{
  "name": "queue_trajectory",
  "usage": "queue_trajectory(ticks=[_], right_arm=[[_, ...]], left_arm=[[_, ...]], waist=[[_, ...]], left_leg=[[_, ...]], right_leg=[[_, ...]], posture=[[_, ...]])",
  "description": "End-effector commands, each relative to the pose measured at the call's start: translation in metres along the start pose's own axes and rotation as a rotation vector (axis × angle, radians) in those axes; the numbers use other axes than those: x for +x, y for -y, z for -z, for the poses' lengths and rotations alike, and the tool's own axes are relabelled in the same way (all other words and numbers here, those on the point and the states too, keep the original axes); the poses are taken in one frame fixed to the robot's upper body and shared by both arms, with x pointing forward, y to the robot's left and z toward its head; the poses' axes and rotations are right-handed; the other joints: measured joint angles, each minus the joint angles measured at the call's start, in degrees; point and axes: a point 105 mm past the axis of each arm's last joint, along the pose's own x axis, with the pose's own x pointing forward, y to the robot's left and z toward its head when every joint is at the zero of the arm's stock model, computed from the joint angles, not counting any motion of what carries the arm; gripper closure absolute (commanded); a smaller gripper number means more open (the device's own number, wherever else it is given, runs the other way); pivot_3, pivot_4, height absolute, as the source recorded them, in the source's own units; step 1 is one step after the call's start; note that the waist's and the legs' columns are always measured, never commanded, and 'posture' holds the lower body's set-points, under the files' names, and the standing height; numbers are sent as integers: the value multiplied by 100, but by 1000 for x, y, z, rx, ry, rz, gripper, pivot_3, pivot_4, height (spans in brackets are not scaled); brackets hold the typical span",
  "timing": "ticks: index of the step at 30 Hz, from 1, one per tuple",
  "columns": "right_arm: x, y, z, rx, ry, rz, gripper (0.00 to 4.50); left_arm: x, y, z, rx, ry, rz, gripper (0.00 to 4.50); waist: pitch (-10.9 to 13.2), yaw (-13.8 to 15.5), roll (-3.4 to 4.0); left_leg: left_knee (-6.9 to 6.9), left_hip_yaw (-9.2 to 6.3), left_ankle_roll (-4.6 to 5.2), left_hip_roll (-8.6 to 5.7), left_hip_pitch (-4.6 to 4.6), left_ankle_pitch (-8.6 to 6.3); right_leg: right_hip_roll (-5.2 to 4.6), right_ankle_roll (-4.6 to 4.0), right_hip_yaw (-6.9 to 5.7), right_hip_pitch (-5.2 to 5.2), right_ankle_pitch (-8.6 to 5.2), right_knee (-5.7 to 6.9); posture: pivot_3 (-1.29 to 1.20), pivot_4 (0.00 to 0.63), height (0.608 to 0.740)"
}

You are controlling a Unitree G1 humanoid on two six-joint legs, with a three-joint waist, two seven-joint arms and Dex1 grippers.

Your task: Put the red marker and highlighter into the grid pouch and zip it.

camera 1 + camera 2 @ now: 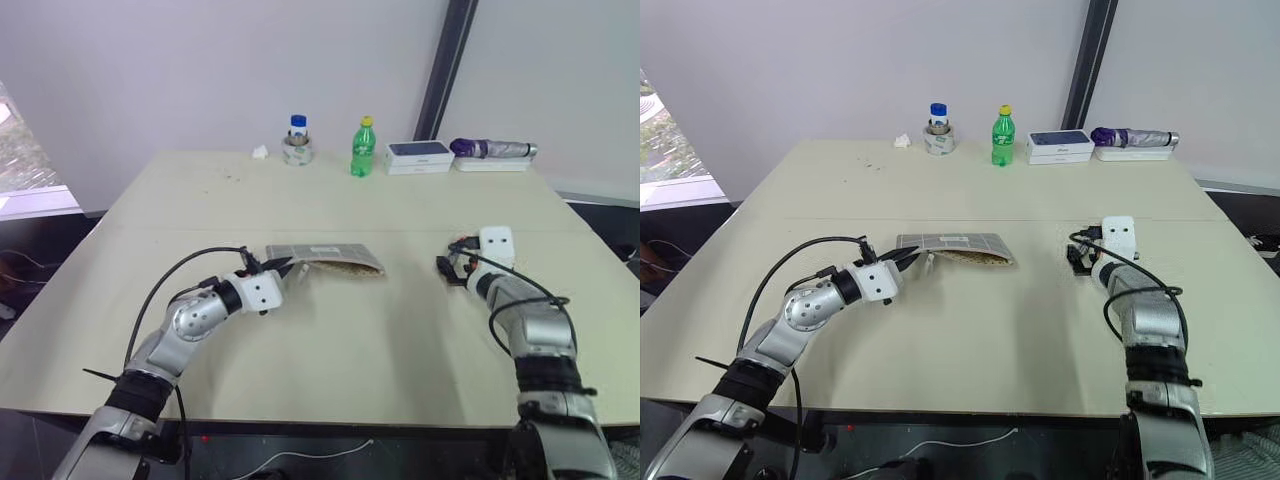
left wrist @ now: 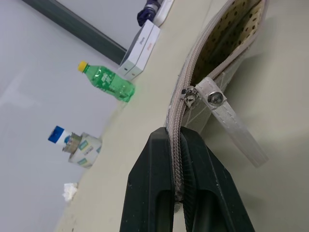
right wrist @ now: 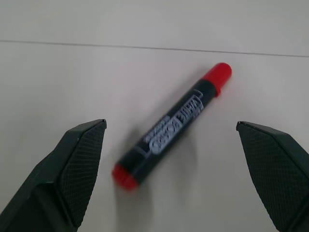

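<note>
left gripper point(image 2: 179, 193) clamped on grid pouch point(image 1: 330, 260); right gripper point(image 3: 178, 159), fingers apart, over red marker point(image 3: 176, 126)

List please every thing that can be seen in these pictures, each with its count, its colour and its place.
table: one, pale beige, under everything.
grid pouch: one, grey with white grid, table centre, mouth open, dotted lining showing.
red marker: one, dark body with red ends, lying on the table in front of the right gripper.
green bottle: one, green with yellow cap, far edge.
tape roll: one, whitish, far edge, a blue-capped small bottle standing in it.
crumpled paper: one, white, beside the tape roll.
flat boxes: stacked, white with dark top, far edge.
folded umbrella: one, purple, far right.
left gripper: black, shut on the pouch's zipper edge.
right gripper: black, open, marker between its fingers.
</note>
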Motion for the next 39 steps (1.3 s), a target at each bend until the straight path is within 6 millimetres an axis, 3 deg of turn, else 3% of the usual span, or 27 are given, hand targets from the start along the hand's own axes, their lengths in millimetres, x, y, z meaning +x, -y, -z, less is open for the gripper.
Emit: queue_trajectory(ticks=[1, 11, 14, 20, 21, 27, 30, 32, 35, 39], right_arm=[[9, 3, -15, -4, 34, 9, 14], [23, -11, 15, 22, -68, 24, 14], [21, -11, 17, -3, -61, 27, 885], [7, -1, 8, -14, -2, 22, 3908], [0, -1, 3, -54, 37, -24, 4078], [-72, -36, -33, -255, 282, -458, 4075], [-107, -70, -34, -342, 309, -671, 4075], [-127, -89, -21, -431, 272, -803, 4075], [-126, -97, -1, -569, 208, -821, 4075], [-110, -96, 4, -595, 219, -747, 4075]], left_arm=[[0, -8, -7, 14, 25, -21, 4500], [1, -5, -11, 13, 30, -15, 4500], [2, -5, -13, 18, 37, -14, 4500], [4, -5, -14, 20, 42, -16, 4500], [4, -6, -14, 21, 43, -17, 4500], [5, -8, -10, 3, 44, -22, 4500], [8, -7, -11, 4, 59, -13, 4500], [12, -7, -13, 5, 69, -13, 4500], [18, -5, -17, 4, 91, -8, 4500], [20, -7, -19, 12, 108, -1, 4500]], waist=[[0, -9, 0], [0, -14, 0], [0, -15, 0], [0, 32, 0], [0, 30, 0], [3, 76, 4], [2, 1, 4], [2, 6, 3], [5, 13, -3], [5, 15, -3]], left_leg=[[0, 0, 0, 1, 0, 0], [-1, 5, -1, 3, 0, 1], [-1, 5, -1, 4, 1, 0], [0, 4, 0, 3, -1, 0], [3, 4, 0, 2, -3, 0], [8, 5, 11, 0, -21, -7], [10, 2, 11, 8, -21, -7], [11, -2, 11, 11, -19, -7], [18, -6, 12, 9, -19, -8], [25, -7, 12, 3, -18, -7]], right_leg=[[0, 0, 0, 0, 0, 0], [-1, 0, 3, -1, 0, 1], [0, 0, 3, -1, 0, 1], [-2, 0, 3, 0, 0, 0], [-4, 0, 2, 1, 0, -1], [-3, 1, 1, -14, 0, -6], [5, 1, 2, -15, 0, -1], [9, 1, 1, -12, 0, -2], [8, 1, -2, -3, 0, -6], [4, 5, -2, 0, 3, -5]], posture=[[0, 150, 740], [0, 150, 740], [0, 150, 740], [0, 150, 740], [0, 150, 740], [0, 150, 740], [0, 150, 740], [0, 150, 740], [0, 150, 740], [0, 150, 740]])
